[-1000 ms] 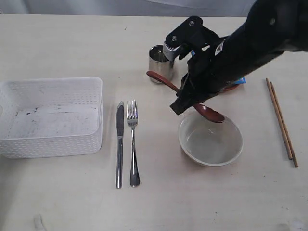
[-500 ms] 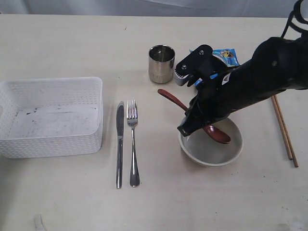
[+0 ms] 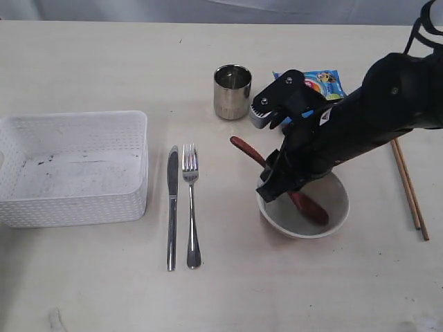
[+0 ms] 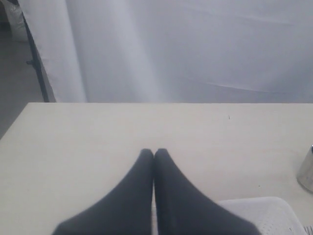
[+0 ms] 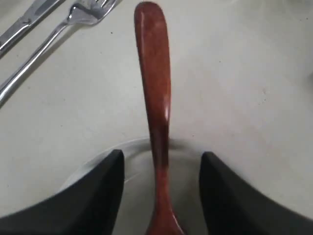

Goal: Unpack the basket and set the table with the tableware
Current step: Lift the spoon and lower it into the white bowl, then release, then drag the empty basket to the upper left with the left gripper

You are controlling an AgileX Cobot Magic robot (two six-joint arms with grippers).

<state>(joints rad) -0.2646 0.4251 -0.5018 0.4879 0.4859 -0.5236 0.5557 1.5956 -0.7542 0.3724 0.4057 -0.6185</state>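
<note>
Wooden spoon (image 3: 246,151) now rests in bowl (image 3: 304,234), seemingly released; right gripper (image 5: 161,191) spread, left gripper (image 4: 154,155) closed.

left hand (image 4: 154,152): fingers (image 4: 132,196) together (tips touching) | table (image 4: 73,142) ahead | basket (image 4: 261,215) corner just beside

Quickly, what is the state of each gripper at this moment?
Left gripper: closed, holding nothing.
Right gripper: open around the spoon, not gripping it; the spoon lies in the bowl.
</note>
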